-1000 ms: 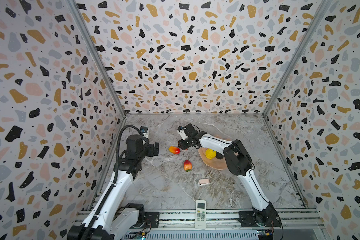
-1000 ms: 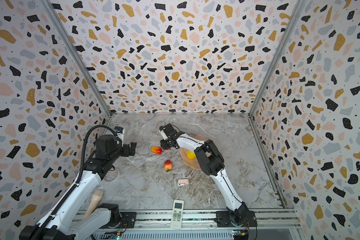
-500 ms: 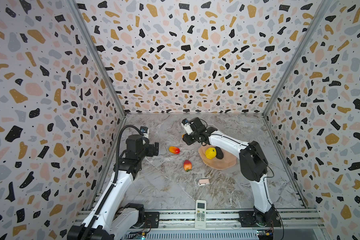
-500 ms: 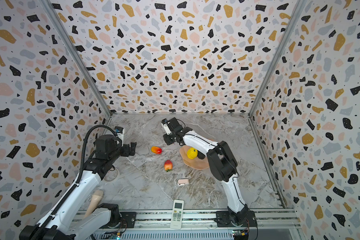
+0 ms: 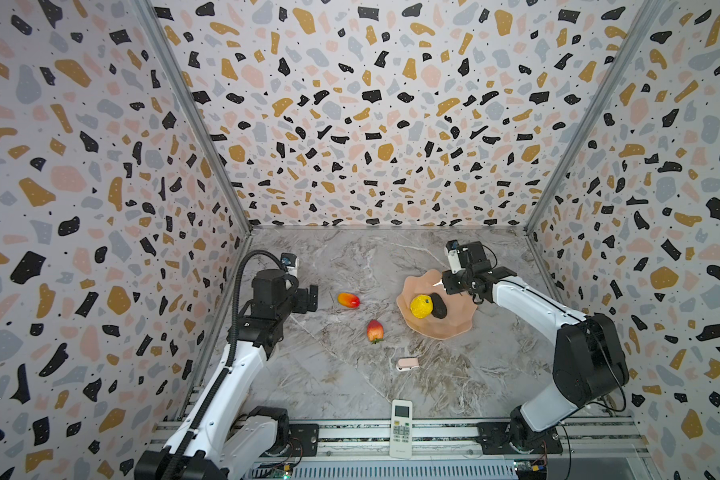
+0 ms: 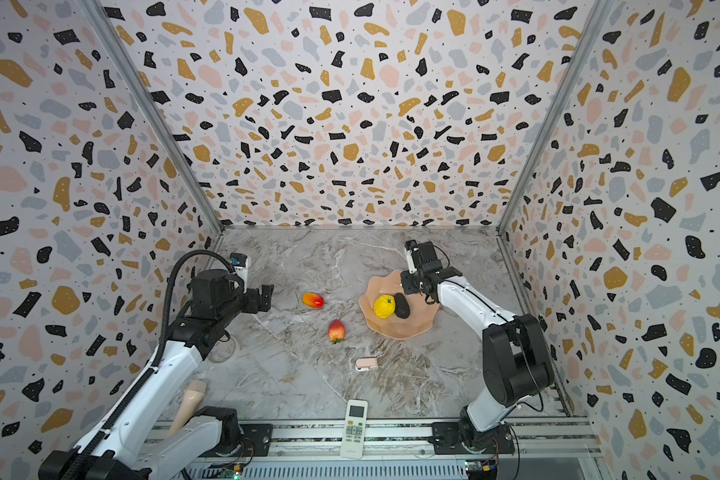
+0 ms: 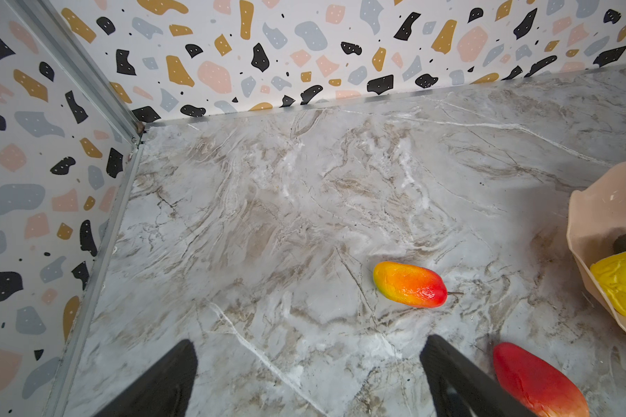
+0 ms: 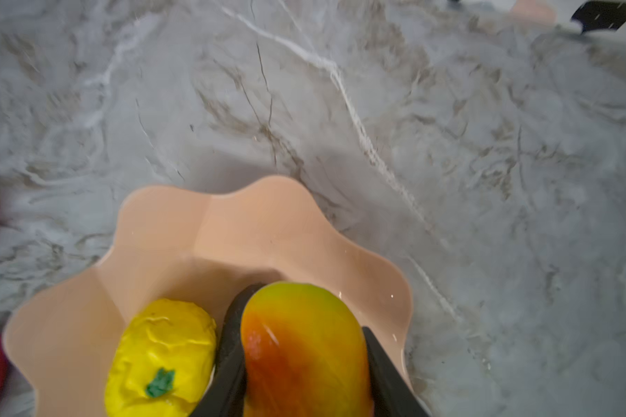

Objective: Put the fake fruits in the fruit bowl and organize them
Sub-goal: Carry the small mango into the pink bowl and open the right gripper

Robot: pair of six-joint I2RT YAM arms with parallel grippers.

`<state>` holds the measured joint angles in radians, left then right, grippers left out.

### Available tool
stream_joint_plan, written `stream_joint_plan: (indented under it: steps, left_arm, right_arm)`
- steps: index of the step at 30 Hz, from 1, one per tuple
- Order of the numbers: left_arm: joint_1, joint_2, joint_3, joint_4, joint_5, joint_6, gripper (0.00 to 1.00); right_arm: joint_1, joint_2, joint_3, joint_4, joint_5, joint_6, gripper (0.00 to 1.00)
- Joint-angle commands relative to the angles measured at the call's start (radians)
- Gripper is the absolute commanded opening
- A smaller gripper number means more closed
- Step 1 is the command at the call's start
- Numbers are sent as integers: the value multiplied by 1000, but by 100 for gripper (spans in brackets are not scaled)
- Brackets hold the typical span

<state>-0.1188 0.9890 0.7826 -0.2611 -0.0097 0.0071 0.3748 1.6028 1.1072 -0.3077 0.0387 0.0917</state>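
On the marble table (image 5: 329, 382), a white remote (image 5: 400, 428) lies at the near edge, a pale pink gadget (image 5: 407, 364) farther in.

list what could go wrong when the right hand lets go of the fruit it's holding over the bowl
1. The orange-yellow fruit in the right hand hangs beside the yellow fruit and dark oval. Dropped onto them, it may roll over the low wavy rim of the bowl.
2. One finger sits close to the yellow fruit, so opening could shove it aside.
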Motion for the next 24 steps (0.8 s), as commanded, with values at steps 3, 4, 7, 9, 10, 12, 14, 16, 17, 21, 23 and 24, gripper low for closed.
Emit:
stream_joint_plan:
  steps: [3, 4, 7, 9, 10, 12, 14, 16, 17, 21, 23, 24]
  left_arm:
    - [5, 8, 24, 27, 19, -1, 100]
    - [5, 8, 24, 28, 19, -1, 100]
    - [4, 7, 23, 27, 19, -2, 100]
    - [4, 8, 23, 27, 19, -1, 100]
    - [5, 8, 23, 28, 19, -2, 100]
    - [5, 10, 24, 28, 20, -1, 99]
    - [4, 10, 24, 28, 20, 0, 100]
    - [4, 11, 24, 27, 20, -1, 99]
    - [4, 11, 24, 27, 22, 1, 100]
    - [5, 13, 26, 29, 23, 0, 99]
    - [5, 14, 26, 28, 24, 0, 100]
    - [5, 14, 27, 29, 24, -1, 100]
  right_arm:
    - [-13, 4, -27, 36, -18, 7, 16]
    - [-15, 14, -30, 40, -17, 5, 17]
    - [-20, 36, -39, 54, -21, 3, 23]
    - [-27, 48, -43, 60, -20, 3, 28]
    - [-30, 53, -46, 62, -20, 2, 30]
    - [-36, 61, -49, 67, -20, 2, 35]
    - [-43, 68, -53, 73, -23, 2, 37]
    - [-45, 71, -56, 76, -26, 1, 40]
    - [-47, 72, -56, 76, -26, 2, 42]
    - [-48, 74, -51, 72, -28, -1, 51]
    - [-49, 73, -46, 67, -26, -4, 55]
    - [-48, 70, -43, 64, -26, -7, 56]
